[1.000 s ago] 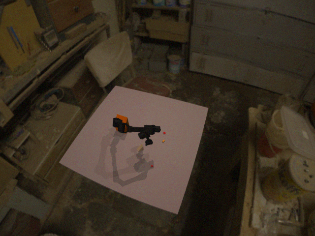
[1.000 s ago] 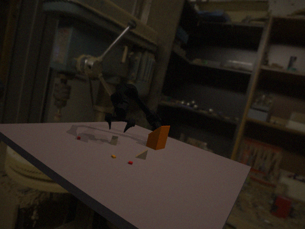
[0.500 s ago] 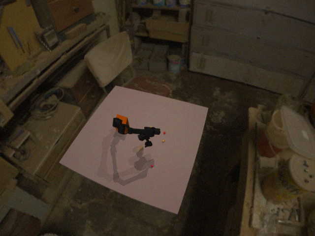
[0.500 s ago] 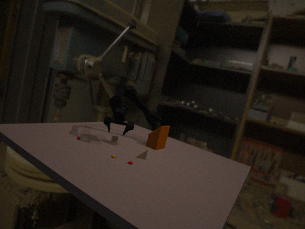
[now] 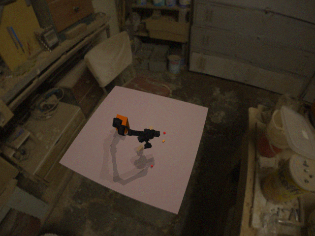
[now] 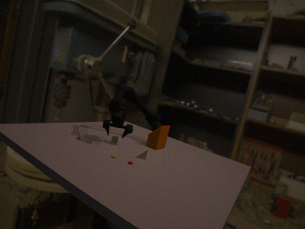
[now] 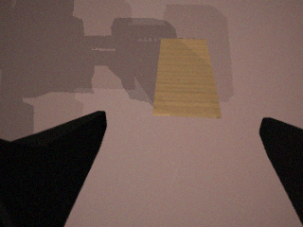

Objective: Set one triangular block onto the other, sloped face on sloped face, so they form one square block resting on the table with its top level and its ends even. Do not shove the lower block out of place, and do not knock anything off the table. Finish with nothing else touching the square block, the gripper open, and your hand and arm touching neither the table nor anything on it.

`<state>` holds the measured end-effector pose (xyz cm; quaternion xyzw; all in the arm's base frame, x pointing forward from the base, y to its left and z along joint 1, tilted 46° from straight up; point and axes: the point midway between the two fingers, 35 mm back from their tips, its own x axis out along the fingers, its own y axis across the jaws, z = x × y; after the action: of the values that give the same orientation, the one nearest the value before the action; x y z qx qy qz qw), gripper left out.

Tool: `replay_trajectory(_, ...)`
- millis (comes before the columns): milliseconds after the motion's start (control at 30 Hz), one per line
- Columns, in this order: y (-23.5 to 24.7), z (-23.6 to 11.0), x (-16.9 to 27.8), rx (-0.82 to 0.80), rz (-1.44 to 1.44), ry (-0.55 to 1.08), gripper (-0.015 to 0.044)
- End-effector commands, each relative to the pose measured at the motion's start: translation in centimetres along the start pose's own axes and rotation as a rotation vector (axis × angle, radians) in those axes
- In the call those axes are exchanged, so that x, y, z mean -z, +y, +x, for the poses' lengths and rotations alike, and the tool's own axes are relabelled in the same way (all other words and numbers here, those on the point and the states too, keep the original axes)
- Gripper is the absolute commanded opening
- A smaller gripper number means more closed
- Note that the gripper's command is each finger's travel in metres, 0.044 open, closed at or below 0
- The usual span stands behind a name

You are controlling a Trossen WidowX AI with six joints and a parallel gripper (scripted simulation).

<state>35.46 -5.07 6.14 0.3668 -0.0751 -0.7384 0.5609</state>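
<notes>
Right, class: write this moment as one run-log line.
gripper: open, empty | above triangular block, not touching | second triangular block: apart on table | stacking: not started

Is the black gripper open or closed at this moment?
Open. The black gripper has its two fingers standing far apart in the wrist view, with nothing between them; the tan triangular block lies ahead, untouched.
</notes>
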Motion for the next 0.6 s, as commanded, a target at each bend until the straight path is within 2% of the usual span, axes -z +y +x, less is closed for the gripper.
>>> replay_trajectory(0,0.0,0.9,-0.1,0.000,-0.007,-0.011,0.0440)
replay_trajectory(567,-0.1,3.6,-0.2,0.006,-0.003,-0.038,0.0440)
